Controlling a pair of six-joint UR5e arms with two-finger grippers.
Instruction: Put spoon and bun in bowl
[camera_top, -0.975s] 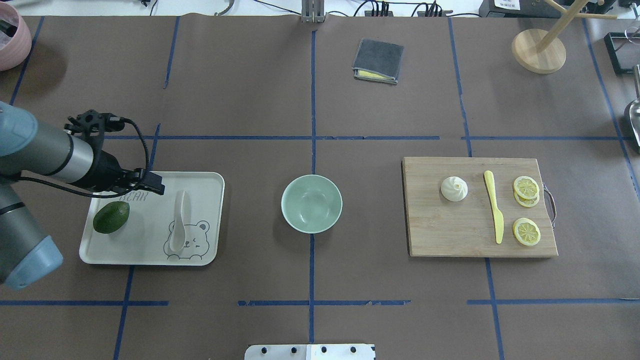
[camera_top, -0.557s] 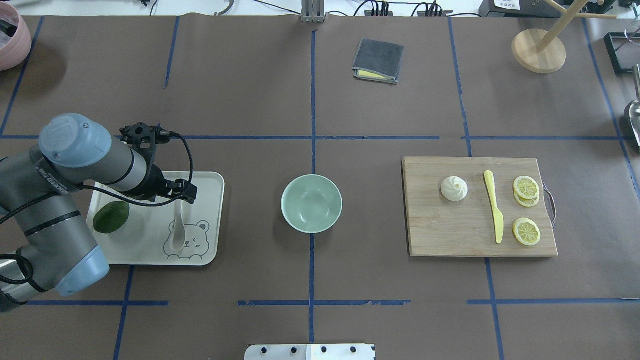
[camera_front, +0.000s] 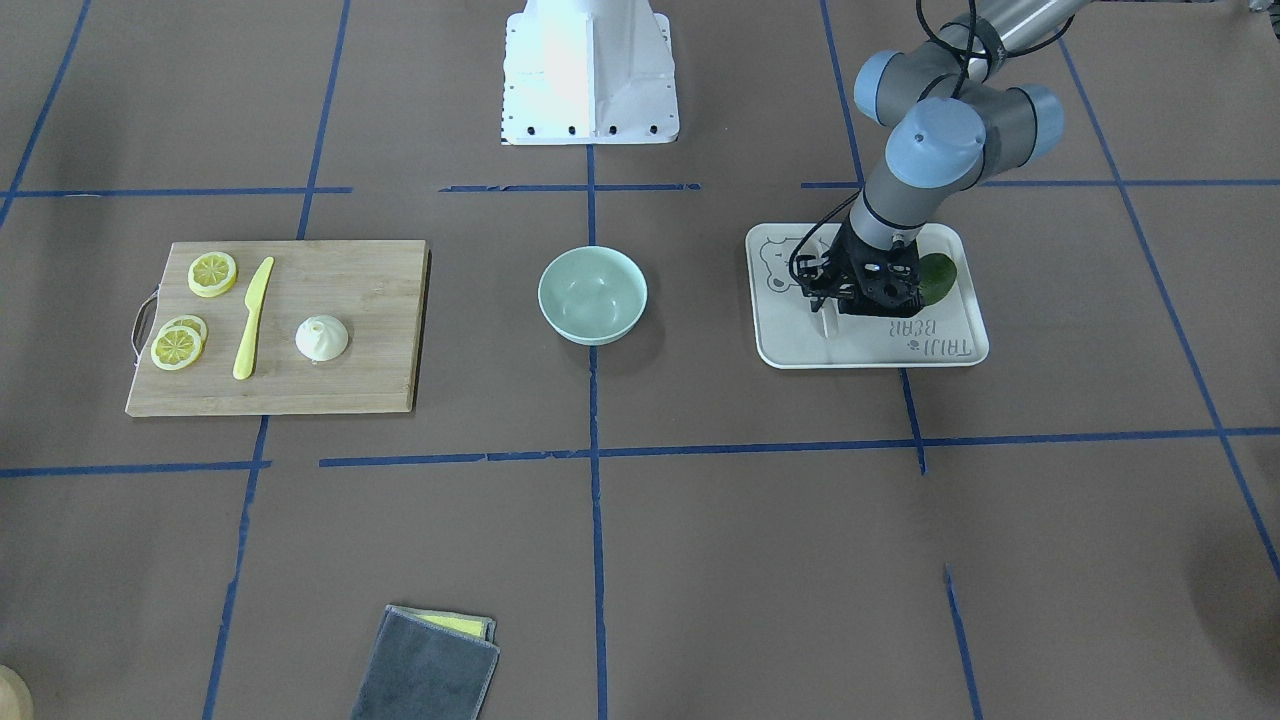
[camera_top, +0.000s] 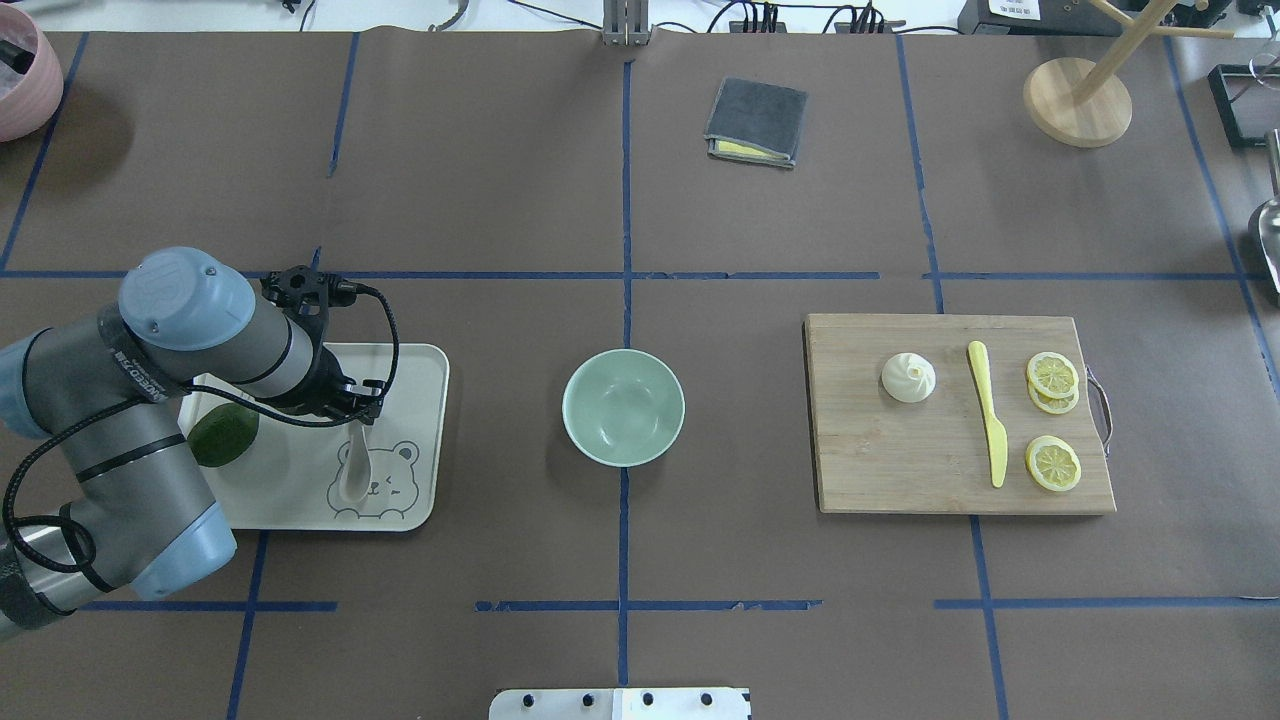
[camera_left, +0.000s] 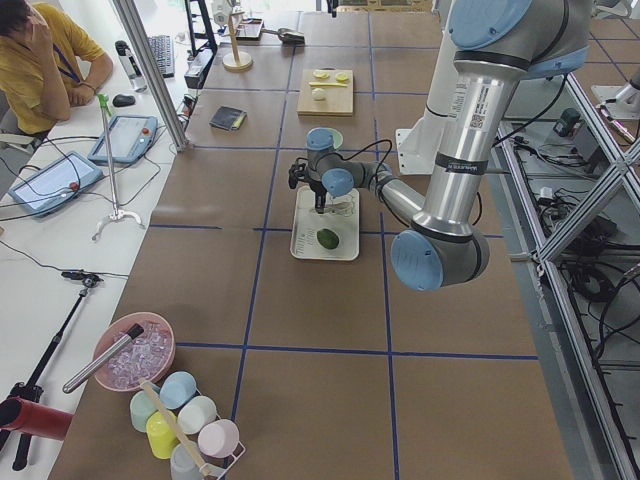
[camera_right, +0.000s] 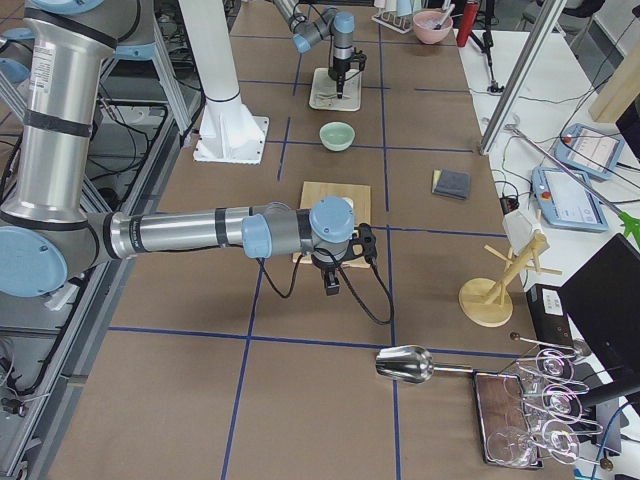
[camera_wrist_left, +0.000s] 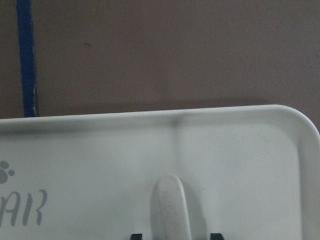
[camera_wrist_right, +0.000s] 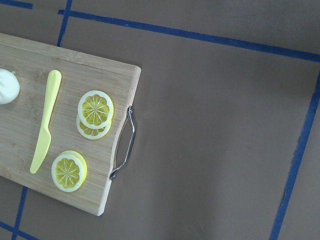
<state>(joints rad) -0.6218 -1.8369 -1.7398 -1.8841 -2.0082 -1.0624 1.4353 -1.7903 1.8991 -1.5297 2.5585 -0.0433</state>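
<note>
The pale spoon (camera_top: 353, 468) lies on a white bear tray (camera_top: 290, 495), scoop toward the robot. My left gripper (camera_top: 362, 414) is low over the spoon's handle. In the left wrist view the handle end (camera_wrist_left: 170, 205) sits between the two open fingertips (camera_wrist_left: 215, 235), with gaps on both sides. The mint-green bowl (camera_top: 623, 407) stands at the table's middle, with nothing in it. The white bun (camera_top: 908, 378) sits on a wooden cutting board (camera_top: 900, 465). My right gripper (camera_right: 334, 278) hangs above the table beside the board; I cannot tell whether it is open.
An avocado (camera_top: 222, 436) lies on the tray, partly under my left arm. A yellow plastic knife (camera_top: 988, 412) and lemon slices (camera_top: 1052, 376) lie on the board beside the bun. A grey cloth (camera_top: 757, 121) and a wooden stand (camera_top: 1077, 101) are at the back.
My left arm has come down over the spoon's handle. The spoon, bowl and bun have not moved.
</note>
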